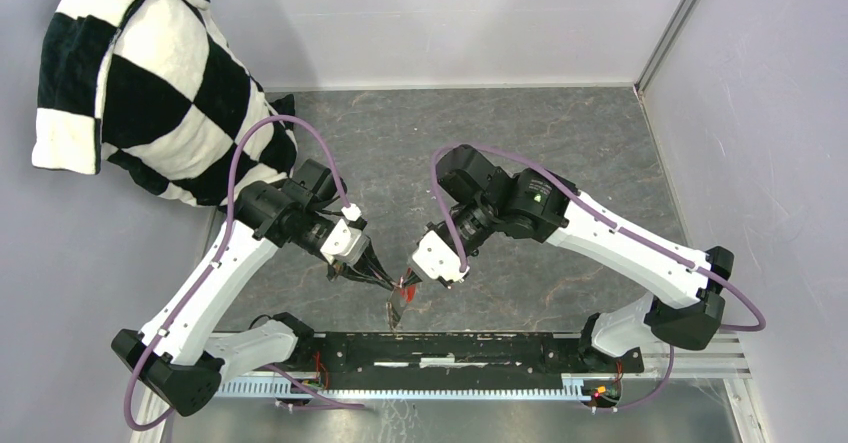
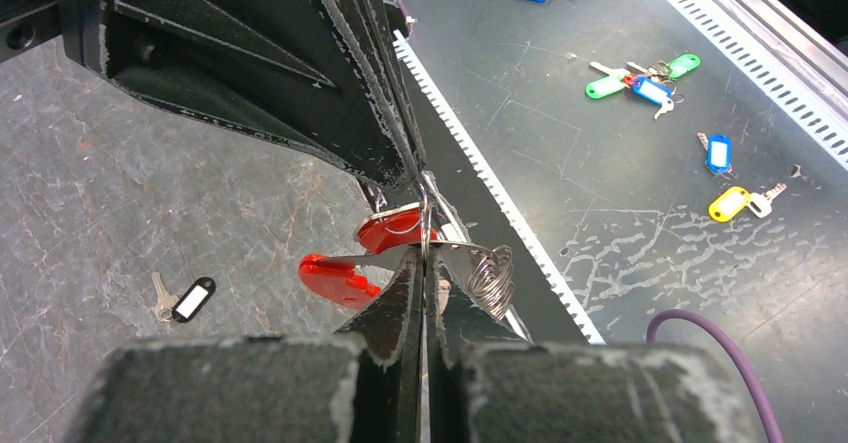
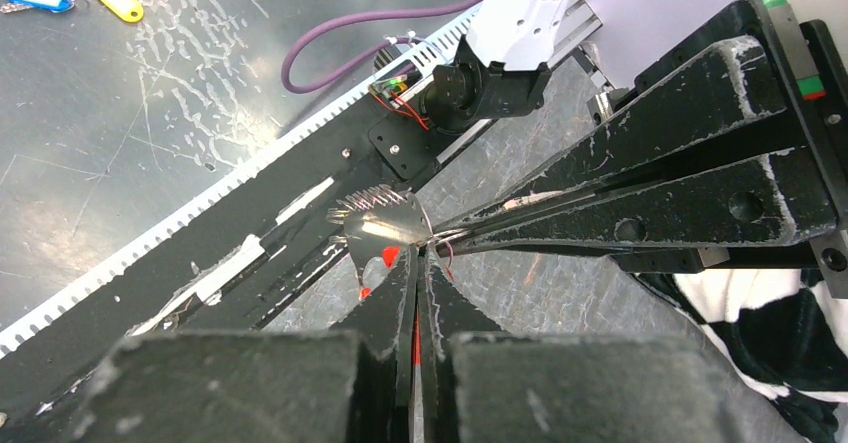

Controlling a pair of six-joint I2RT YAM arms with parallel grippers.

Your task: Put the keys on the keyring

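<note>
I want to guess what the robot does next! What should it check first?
1. Left gripper shut: ok.
2. Right gripper shut: ok.
3. Ring pinched where both grippers meet: ok, it seems.
4. Fob dangling by the ring: ok.
5. Silvery blade threaded on the ring: cannot tell, the joint is hidden.
6. Black key on the ring: not ok, it lies apart on the table.

Grey marbled tabletop; pale lilac walls; black-white checkered cloth far left.
</note>
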